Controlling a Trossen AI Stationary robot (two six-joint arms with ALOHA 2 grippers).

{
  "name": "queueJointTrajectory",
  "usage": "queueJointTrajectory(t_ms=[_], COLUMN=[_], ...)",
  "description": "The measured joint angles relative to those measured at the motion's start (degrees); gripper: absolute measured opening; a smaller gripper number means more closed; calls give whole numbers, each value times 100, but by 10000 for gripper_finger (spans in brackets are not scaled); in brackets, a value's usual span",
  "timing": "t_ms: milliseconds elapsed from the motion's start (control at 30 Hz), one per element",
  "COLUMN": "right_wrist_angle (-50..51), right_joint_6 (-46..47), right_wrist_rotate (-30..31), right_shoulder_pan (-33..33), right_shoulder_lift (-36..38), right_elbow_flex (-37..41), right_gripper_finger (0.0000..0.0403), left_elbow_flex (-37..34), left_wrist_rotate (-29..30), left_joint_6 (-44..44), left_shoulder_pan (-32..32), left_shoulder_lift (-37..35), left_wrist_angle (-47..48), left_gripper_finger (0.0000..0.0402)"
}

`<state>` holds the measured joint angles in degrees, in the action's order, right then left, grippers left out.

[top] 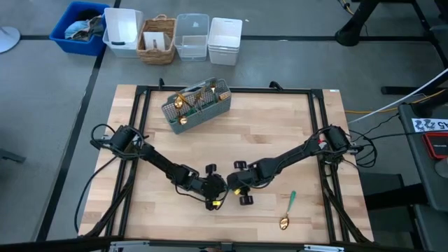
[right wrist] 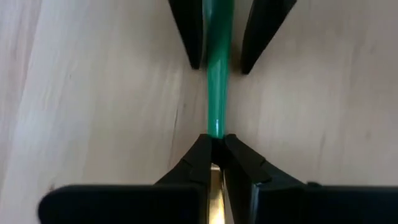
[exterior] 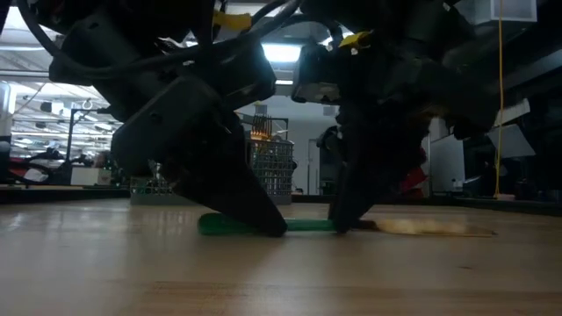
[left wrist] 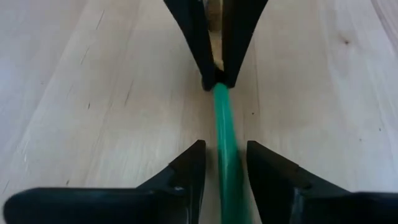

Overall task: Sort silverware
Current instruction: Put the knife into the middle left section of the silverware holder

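From above, both end effectors are seen meeting near the counter's [top: 175,231] front middle.

At table height, a piece of silverware [exterior: 263,226] is seen lying flat between them.

The left end effector [left wrist: 222,163] is spread open astride the teal handle, along its long axis.

The right end effector [right wrist: 217,144] is clamped where handle meets metal.

Blk arms [top: 161,164], loose blk cables, yellow tags.
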<state>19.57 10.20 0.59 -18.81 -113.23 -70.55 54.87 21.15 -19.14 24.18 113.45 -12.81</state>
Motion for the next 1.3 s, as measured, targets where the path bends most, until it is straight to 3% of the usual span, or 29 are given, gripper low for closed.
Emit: queueJointTrajectory(t_ms=[367, 567, 633, 933, 1067, 1300], right_wrist_angle=[54, 80, 99, 571, 1365, 2130], right_joint_6=[-320, -321, -315, -313, -363, -664], right_wrist_rotate=[305, 289, 289, 355, 809, 2125], right_shoulder_pan=[9, 4, 2, 9, 13, 13], right_shoulder_lift=[2, 7, 13, 106, 258, 902], right_elbow_flex=[-235, -245, -245, -341, -640, -973], right_gripper_finger=[20, 7, 13, 41, 34, 24], left_elbow_flex=[4, 4, 4, 4, 5, 0], left_wrist_rotate=[-1, 19, 22, 53, 199, 752], left_joint_6=[7, 0, -31, -339, -554, -640], left_shoulder_pan=[0, -2, -2, -2, -5, -120], left_shoulder_lift=[-5, -7, -9, -9, -35, -330], left_wrist_angle=[10, 21, 23, 14, 44, 65], left_gripper_finger=[83, 32, 15, 13, 13, 13])
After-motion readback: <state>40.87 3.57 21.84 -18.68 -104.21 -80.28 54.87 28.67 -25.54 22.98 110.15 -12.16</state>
